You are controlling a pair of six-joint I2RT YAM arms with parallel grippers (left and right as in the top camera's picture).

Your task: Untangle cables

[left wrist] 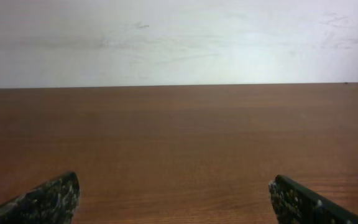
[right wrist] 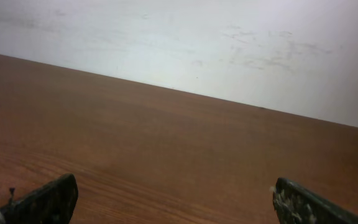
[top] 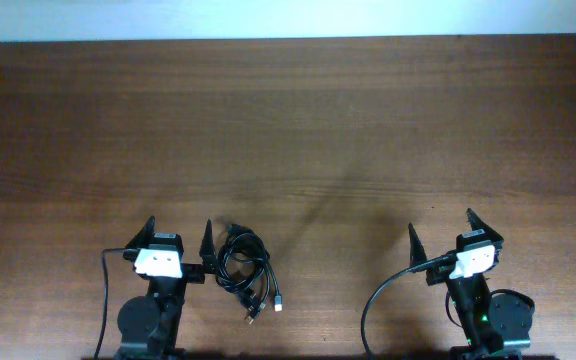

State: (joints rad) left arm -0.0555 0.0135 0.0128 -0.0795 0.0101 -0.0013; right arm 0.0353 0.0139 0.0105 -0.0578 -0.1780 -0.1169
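Note:
The cables (top: pixel 243 265) lie in a coiled black bundle on the wooden table (top: pixel 288 130) near the front edge, with small plug ends (top: pixel 278 303) pointing toward the front. My left gripper (top: pixel 179 236) is open and empty, just left of the bundle, its right finger close beside the coil. My right gripper (top: pixel 443 230) is open and empty at the front right, far from the cables. Both wrist views show only bare table between the open fingertips (left wrist: pixel 173 199) (right wrist: pixel 174 202); the cables are out of view there.
A white wall (left wrist: pixel 179 37) stands beyond the table's far edge. A thicker black wire (top: pixel 388 295) loops from the right arm near the front edge, and another (top: pixel 105 300) runs down beside the left arm.

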